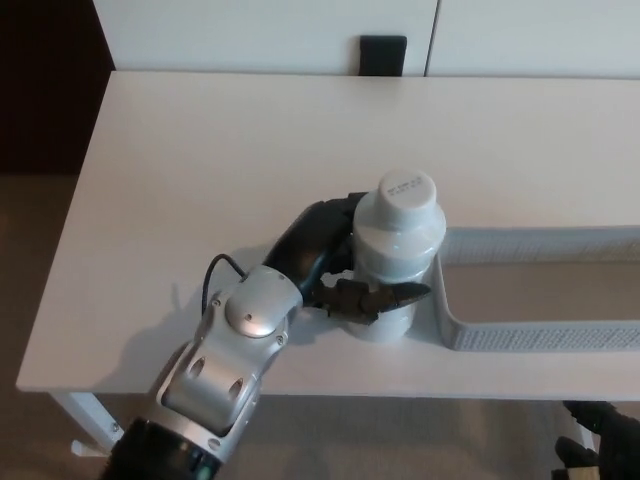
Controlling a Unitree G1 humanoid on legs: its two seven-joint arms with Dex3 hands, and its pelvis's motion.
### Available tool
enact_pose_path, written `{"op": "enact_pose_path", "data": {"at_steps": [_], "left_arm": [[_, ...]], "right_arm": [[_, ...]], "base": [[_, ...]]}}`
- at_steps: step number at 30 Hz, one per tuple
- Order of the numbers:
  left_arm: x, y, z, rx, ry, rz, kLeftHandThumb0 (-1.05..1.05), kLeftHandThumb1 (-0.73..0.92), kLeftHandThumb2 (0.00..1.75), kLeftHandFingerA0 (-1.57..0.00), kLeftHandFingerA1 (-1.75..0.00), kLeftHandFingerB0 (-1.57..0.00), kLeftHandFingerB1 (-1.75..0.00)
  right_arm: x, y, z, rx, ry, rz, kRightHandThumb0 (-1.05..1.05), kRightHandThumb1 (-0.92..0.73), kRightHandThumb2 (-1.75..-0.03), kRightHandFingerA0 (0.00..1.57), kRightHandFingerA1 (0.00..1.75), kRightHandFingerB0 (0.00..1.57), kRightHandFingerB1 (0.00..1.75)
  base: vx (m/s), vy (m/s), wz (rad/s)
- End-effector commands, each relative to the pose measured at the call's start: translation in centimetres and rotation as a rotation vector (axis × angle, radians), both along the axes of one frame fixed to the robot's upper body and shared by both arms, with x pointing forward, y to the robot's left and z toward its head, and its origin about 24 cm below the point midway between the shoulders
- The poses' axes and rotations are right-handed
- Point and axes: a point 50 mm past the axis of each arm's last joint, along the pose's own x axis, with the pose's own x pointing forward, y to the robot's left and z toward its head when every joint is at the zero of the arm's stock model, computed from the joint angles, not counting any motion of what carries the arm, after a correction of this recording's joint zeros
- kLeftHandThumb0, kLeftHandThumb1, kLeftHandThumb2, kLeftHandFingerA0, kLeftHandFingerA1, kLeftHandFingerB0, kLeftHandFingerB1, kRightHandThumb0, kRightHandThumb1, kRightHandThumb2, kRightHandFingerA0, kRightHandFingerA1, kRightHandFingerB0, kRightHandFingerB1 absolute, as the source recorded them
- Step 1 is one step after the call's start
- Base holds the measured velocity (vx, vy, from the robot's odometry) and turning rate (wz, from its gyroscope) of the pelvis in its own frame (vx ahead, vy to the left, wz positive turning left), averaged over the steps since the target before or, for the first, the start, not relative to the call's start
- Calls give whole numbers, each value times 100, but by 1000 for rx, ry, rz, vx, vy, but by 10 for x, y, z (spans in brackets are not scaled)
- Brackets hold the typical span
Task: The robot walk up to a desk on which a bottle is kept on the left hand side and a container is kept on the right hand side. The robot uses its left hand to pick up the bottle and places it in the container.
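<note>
The left hand is wrapped around the bottle. Its black fingers go round the back and left side of the bottle, and the thumb reaches across the front, low down. Squeezing from both sides like this keeps the bottle from slipping out.

The bottle is white, with a flat round cap on top. It stands upright, which is good, because a straight bottle is easier to carry and set down. It is right next to the left end of the container. I cannot tell if the bottle sits on the desk or is lifted a little, even though its bottom shows below the hand.

The container is a long grey tray with low walls, over on the right side of the desk. It looks empty in the part that shows. The low wall is in the way, so I think the bottle has to go up and over it before it can go inside.

The right hand is down below the front edge of the desk, at the bottom corner. Only a bit of it shows, so I cannot tell how it is set. It is not helping with this job.
</note>
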Motion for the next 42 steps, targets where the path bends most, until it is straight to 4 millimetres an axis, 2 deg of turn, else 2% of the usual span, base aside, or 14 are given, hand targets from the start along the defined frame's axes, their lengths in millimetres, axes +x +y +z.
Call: {"op": "enact_pose_path", "data": {"at_steps": [1,8,9,10,13,15,17,18,19,23,29,31,37,42], "left_arm": [[5,22,5,19,-143,180,-1,83,67,-95,-131,-79,-92],[15,29,35,21,-259,236,-3,80,64,-84,-121,-76,-81],[20,28,45,6,-291,240,-7,82,65,-91,-135,-75,-86],[28,24,64,-46,-321,242,-17,83,65,-106,-128,-79,-93],[34,19,81,-92,-342,233,-21,83,65,-106,-130,-80,-96],[39,5,104,-119,-388,209,-21,80,70,-103,-116,-82,-106],[41,-17,129,-156,-411,160,-19,81,69,-100,-132,-81,-104],[41,-24,134,-164,-413,144,-19,81,69,-100,-132,-81,-104],[40,-36,143,-170,-420,116,-18,77,74,-106,-133,-82,-104],[31,-79,160,-172,-438,15,-17,73,82,-107,-135,-81,-103],[14,-118,165,-138,-450,-89,-19,80,71,-106,-125,-81,-99],[-2,-142,156,-129,-429,-178,-13,70,88,-106,-129,-80,-106],[-22,-160,132,-68,-397,-267,-21,76,76,-106,-127,-79,-100],[-31,-164,108,14,-343,-335,-20,65,95,-110,-123,-83,-107]], "right_arm": [[8,-7,6,-9,-10,0,64,-41,-175,0,0,0,0],[8,-5,6,5,-8,-12,69,-52,-175,0,0,0,0],[9,-6,7,-7,-8,-2,68,-46,-175,0,0,0,0],[11,-7,8,-29,-6,7,67,-42,-175,0,0,0,0],[12,-7,8,-41,-3,4,68,-44,-175,0,0,0,0],[14,-7,9,-28,-4,-7,68,-50,-175,0,0,0,0],[14,-8,9,-70,1,13,61,-31,-175,0,0,0,0],[14,-8,9,-87,3,22,61,-31,-175,0,0,0,0],[14,-8,9,-59,2,3,66,-50,-175,0,0,0,0],[14,-5,9,-41,3,2,66,-44,-175,0,0,0,0],[15,-2,9,-18,-6,-18,66,-52,-175,0,0,0,0],[20,0,11,-67,0,24,61,-38,-175,0,0,0,0],[21,5,12,-37,-18,35,64,-40,-175,0,0,0,0],[26,6,16,-72,-27,60,60,-32,-175,0,0,0,0]], "base": [[0,0,0],[0,0,0],[0,0,0],[0,0,0],[0,0,0],[0,0,0],[0,0,0],[0,0,0],[0,0,0],[0,0,0],[0,0,0],[0,0,0],[0,0,0],[0,0,0]]}}
